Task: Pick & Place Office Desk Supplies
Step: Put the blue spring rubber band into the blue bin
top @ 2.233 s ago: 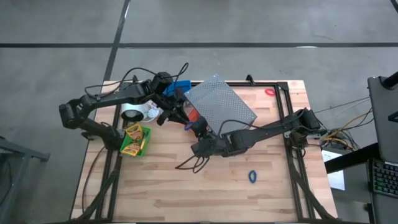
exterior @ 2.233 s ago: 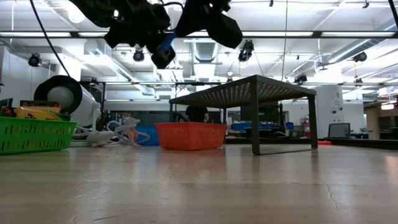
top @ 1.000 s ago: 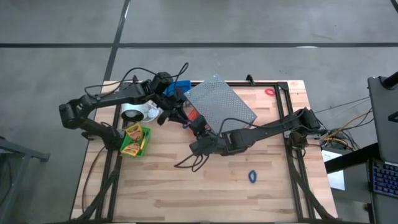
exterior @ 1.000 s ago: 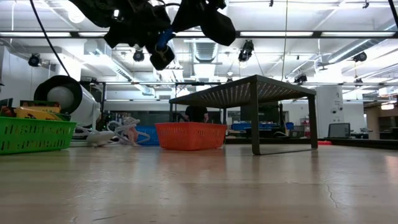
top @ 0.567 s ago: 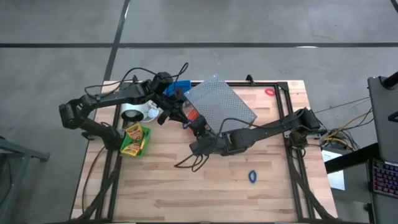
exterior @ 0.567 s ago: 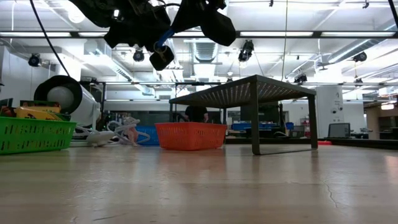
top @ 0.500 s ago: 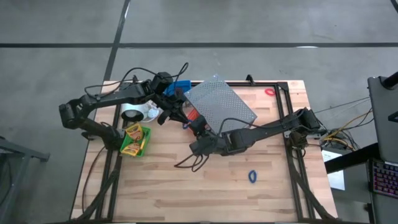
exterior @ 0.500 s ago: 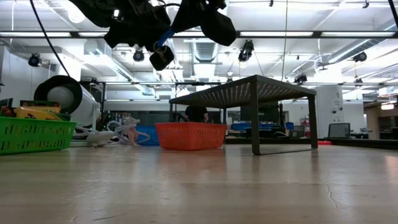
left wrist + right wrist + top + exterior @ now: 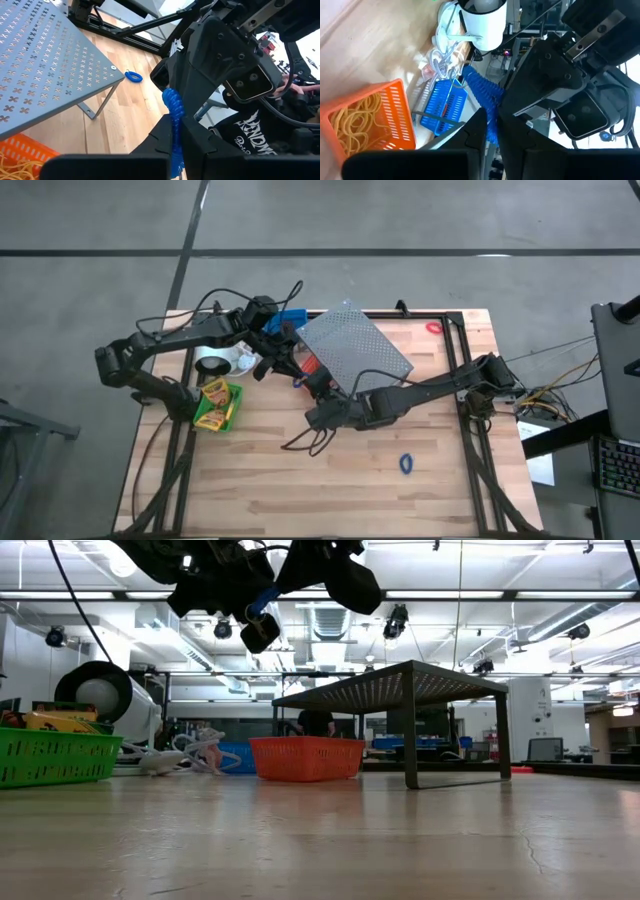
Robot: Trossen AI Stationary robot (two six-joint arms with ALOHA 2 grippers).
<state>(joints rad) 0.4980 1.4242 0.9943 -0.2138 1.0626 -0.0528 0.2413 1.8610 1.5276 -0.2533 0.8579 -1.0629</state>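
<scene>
High view: left gripper point(image 9: 291, 366) and right gripper point(image 9: 313, 384) met above table point(image 9: 350, 480), beside grey rack point(image 9: 352, 345); green bin point(image 9: 216, 406) with crayon boxes at left; second blue band point(image 9: 406, 464) near right; red band point(image 9: 433, 327) far right.

Low view: blue band point(image 9: 262, 604) held aloft above orange bin point(image 9: 306, 757).

Left wrist view: left fingers point(image 9: 197, 150) closed on blue band.

Right wrist view: right fingers point(image 9: 475, 135) pinched on same band; blue bin point(image 9: 445, 107) beyond.

Handover judged underway: one grip to be eased only once other is firm, no pulling.
</scene>
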